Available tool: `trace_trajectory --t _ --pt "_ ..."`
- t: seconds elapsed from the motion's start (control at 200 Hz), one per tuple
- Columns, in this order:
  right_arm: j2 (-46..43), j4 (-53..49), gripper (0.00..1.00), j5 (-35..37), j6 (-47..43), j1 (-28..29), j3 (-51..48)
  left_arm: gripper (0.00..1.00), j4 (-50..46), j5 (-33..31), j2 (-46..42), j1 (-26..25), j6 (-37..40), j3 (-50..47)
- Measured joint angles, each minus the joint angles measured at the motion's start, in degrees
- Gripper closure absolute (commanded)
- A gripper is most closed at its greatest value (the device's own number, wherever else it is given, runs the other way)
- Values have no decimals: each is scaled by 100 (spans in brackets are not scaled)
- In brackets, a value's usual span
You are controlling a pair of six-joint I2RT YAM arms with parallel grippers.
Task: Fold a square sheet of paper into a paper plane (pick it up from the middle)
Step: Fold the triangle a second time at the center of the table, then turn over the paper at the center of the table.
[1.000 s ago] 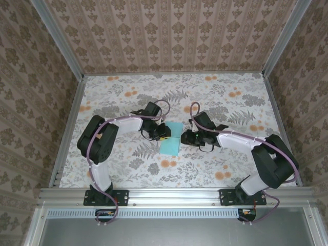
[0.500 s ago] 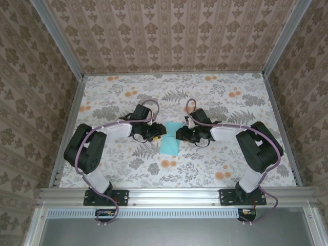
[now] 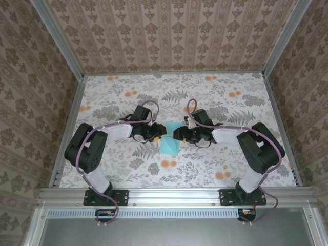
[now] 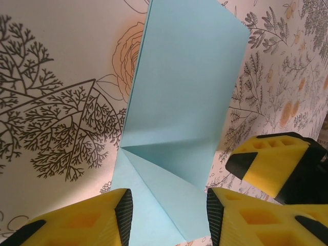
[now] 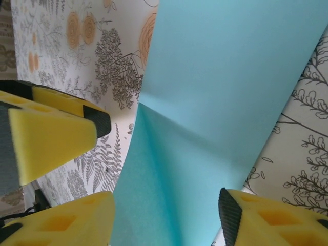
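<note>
**Turquoise paper, part-folded, mid-table**

Item: the paper [image 3: 168, 146] is thin, matte and smooth, a long strip with straight edges. It lies at the table's centre, between the two grippers. In the left wrist view a sharp diagonal crease crosses its near end [image 4: 184, 102]. In the right wrist view one half slopes up from a centre fold [image 5: 225, 77].

Left gripper [image 3: 160, 136]: jaws spread, yellow foam fingers [image 4: 77, 220] astride the paper's near end, not pinching it.

Right gripper [image 3: 177, 135]: jaws spread wide, fingers [image 5: 277, 215] either side of the sheet, with no grip on it. The tips of the two grippers stand close together over the paper.

Table [image 3: 215, 169]: flat, with a pale print of grey ferns and orange blossoms. Open surface lies on the far side and towards both side edges.

Bounds: aluminium rails [image 3: 174, 195] along the near edge, and patterned wallpaper walls [image 3: 174, 36] on three sides.
</note>
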Motion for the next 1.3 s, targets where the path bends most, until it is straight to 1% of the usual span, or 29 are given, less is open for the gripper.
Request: trace_trajectory --t 0.25,0.35,0.38,0.51,0.63,0.67,0.7,0.925,1.3 --pt "-179 505 36 -223 221 0 -293 56 -70 0 0 4 4 35" --pt "-184 509 39 -243 240 0 -337 56 -68 24 2 4 4 35" --pt "-184 503 41 -249 249 0 -339 56 -68 28 2 4 4 35" --pt "-184 459 58 -247 201 0 -334 55 -57 90 2 4 4 35" --pt "-146 385 77 -247 125 0 -284 56 4 153 2 4 2 33" --pt "-111 350 85 -243 140 0 -240 56 37 175 2 4 2 33" --pt "-83 330 89 -225 116 0 -210 56 66 190 2 4 0 31" --pt "-35 247 92 -66 107 -11 -149 55 164 310 28 4 -2 26" --pt "-37 249 92 179 166 -127 -223 56 160 365 260 -13 -2 28"
